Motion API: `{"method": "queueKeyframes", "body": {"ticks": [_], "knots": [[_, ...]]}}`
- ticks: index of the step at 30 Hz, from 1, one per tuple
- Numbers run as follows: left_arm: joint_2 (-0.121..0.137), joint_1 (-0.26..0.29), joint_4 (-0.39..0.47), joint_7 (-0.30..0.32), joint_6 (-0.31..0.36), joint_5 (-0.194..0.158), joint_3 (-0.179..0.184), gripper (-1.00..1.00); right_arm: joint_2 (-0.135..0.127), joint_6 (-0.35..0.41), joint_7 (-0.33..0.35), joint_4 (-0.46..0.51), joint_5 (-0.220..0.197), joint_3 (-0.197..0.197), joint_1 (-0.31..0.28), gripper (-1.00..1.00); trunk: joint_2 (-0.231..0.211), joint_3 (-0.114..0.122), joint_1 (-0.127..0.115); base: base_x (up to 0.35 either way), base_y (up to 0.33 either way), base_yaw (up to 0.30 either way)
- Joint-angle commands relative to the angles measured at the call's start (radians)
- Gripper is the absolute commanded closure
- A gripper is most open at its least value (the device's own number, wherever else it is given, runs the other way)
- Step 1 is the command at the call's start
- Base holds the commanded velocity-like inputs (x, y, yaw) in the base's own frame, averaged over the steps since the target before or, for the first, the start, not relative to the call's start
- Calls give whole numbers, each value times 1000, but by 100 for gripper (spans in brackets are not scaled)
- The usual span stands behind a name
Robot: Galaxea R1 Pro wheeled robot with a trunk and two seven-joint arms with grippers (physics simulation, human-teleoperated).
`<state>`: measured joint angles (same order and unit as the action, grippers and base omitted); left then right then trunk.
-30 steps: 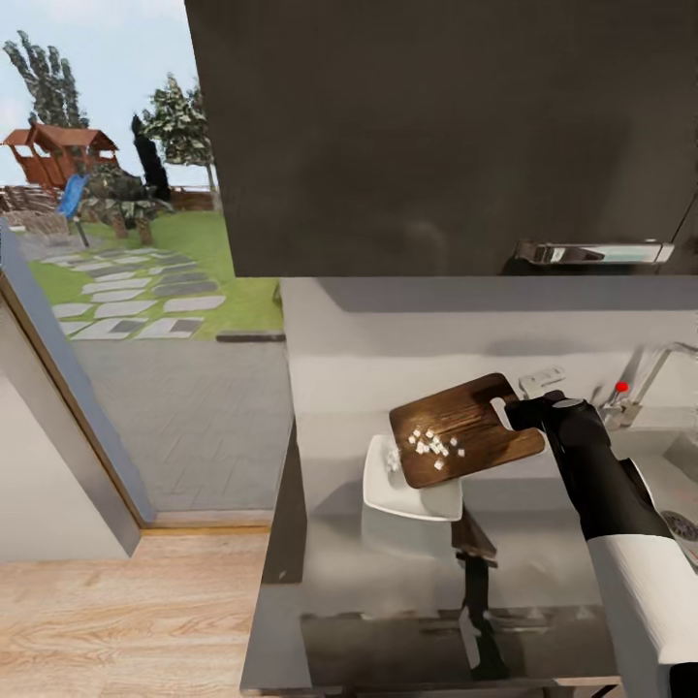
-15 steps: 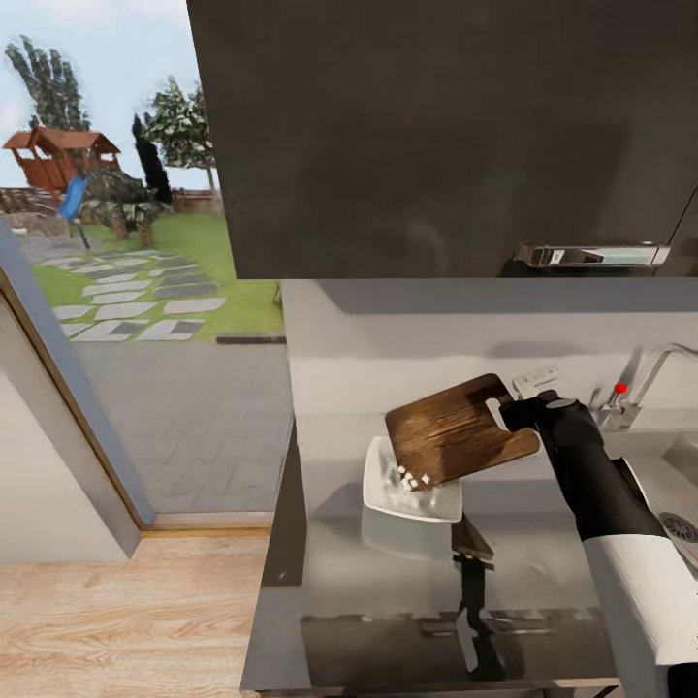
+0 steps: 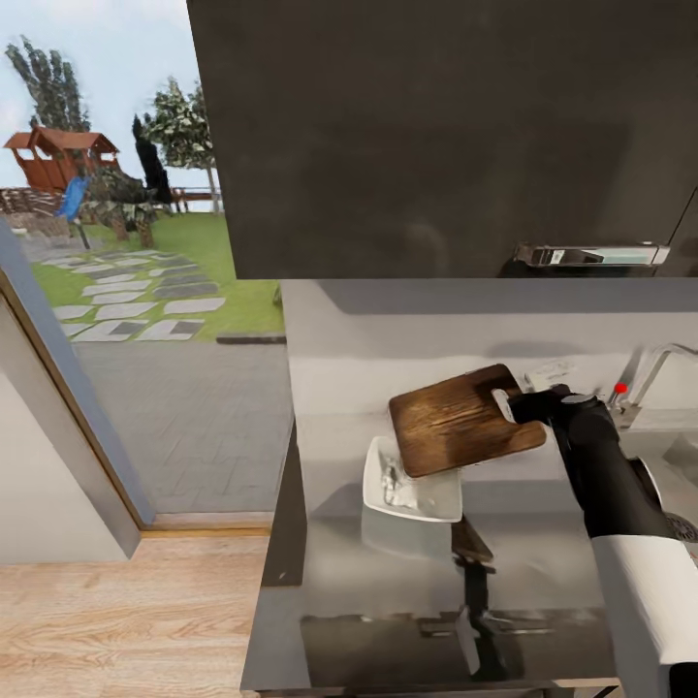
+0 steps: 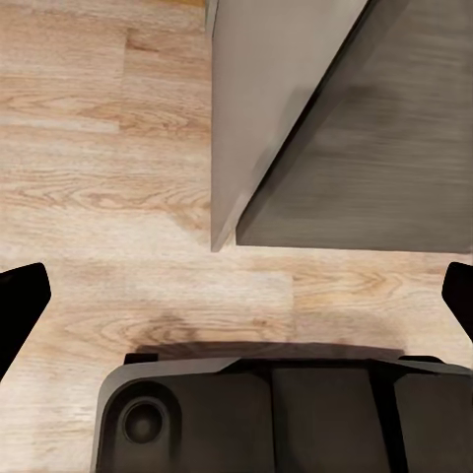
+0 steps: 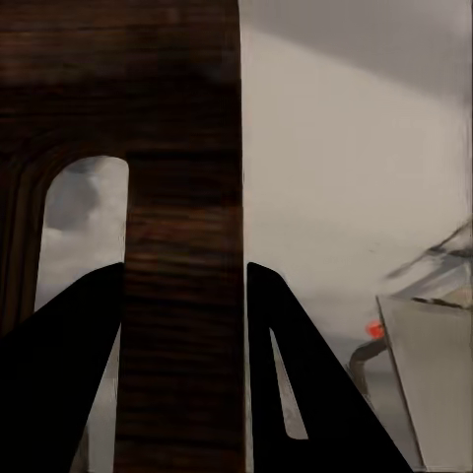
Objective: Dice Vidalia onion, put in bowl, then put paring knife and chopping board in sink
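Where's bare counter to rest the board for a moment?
Bare countertop lies between the bowl and the near edge. It is crowded where the chopping board, held by the right end effector, overhangs the bowl.

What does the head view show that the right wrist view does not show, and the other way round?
Head view alone: the bowl with diced onion in it, under the tilted board's low end, and the countertop. Right wrist view alone: the right gripper from close, its fingers clamped on the wood beside the handle slot. Both: the chopping board, the faucet's red knob.
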<state>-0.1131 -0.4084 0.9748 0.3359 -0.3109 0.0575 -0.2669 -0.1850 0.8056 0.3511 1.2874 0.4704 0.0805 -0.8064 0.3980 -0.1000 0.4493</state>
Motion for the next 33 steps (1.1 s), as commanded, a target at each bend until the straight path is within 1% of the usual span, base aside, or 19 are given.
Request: {"method": "queueKeyframes", "body": {"ticks": [1, 2, 3, 4, 5, 7, 10, 11, 12, 14, 18, 20, 21, 22, 23, 24, 27, 33], "knots": [[-2, 0, 1, 6, -2, 6, -5, -100, -1, 4, 23, 4, -13, 38, -1, 100, 2, -2, 1, 0, 0, 0], [-2, 0, 0, 6, -2, 6, -5, -100, -2, 4, 43, 7, -38, 82, -1, 100, 2, -2, 1, 0, 0, 0], [-2, 0, 0, 6, -2, 6, -5, -100, -4, 4, 92, 9, -91, 173, -1, 100, 2, -2, 1, 0, 0, 0], [-2, 0, -2, 6, -2, 5, -5, -100, -6, 4, 127, 10, -116, 224, -1, 100, 2, -2, 1, 0, 0, 0], [-2, 0, -5, 5, -2, 5, -5, -100, -7, 4, 147, 10, -126, 246, -1, 100, 2, -2, 1, 0, 0, 0], [-2, 0, -10, 5, -3, 6, -5, -100, -5, 3, 178, 6, -137, 272, -1, 100, 2, -2, 1, 0, 0, 0], [-2, 0, -13, 6, -4, 7, -5, -100, 4, 3, 191, -6, -143, 280, 0, 100, 2, -2, 1, -87, 0, 0], [-2, 0, -14, 6, -4, 7, -5, -100, 11, 3, 192, -9, -144, 281, 0, 100, 2, -2, 1, -226, 0, 0], [-2, 0, -15, 6, -4, 7, -5, -100, 25, 1, 191, -11, -143, 282, 0, 100, 2, -2, 1, -278, 0, 0], [-2, 0, -17, 6, -4, 7, -4, -100, 38, -2, 189, -16, -140, 285, 0, 100, 2, -2, 1, -306, 0, 0], [-2, 0, -28, 6, -5, 7, -4, -100, 40, -12, 185, -30, -138, 289, 0, 100, 2, -2, 1, -326, 0, 0], [-2, 0, -36, 6, -6, 7, -5, -100, 40, -20, 183, -69, -138, 290, 0, 100, 2, -2, 1, -332, 0, 0], [-1, 0, -43, 6, -7, 7, -5, -100, 40, -40, 182, -104, -137, 293, 0, 100, 2, -2, 1, -333, 0, 0], [-2, 0, -50, 6, -12, 7, -6, -100, 40, -71, 182, -123, -136, 297, 0, 100, 2, -2, 1, -332, 0, 0], [-2, 0, -53, 6, -17, 7, -6, -100, 40, -87, 181, -130, -136, 299, -1, 100, 2, -2, 1, -333, 0, 0], [-2, 0, -59, 6, -27, 7, -6, -100, 39, -102, 180, -136, -136, 302, -1, 100, 2, -2, 1, -333, 0, 0], [-2, 0, -65, 6, -44, 7, -5, -100, 39, -114, 180, -142, -135, 304, 0, 100, 2, -2, 1, -291, -29, 0], [-2, 0, -67, 6, -54, 7, -5, -100, 40, -117, 178, -148, -134, 320, -1, 100, 2, -2, 1, -51, -185, 0]]}}
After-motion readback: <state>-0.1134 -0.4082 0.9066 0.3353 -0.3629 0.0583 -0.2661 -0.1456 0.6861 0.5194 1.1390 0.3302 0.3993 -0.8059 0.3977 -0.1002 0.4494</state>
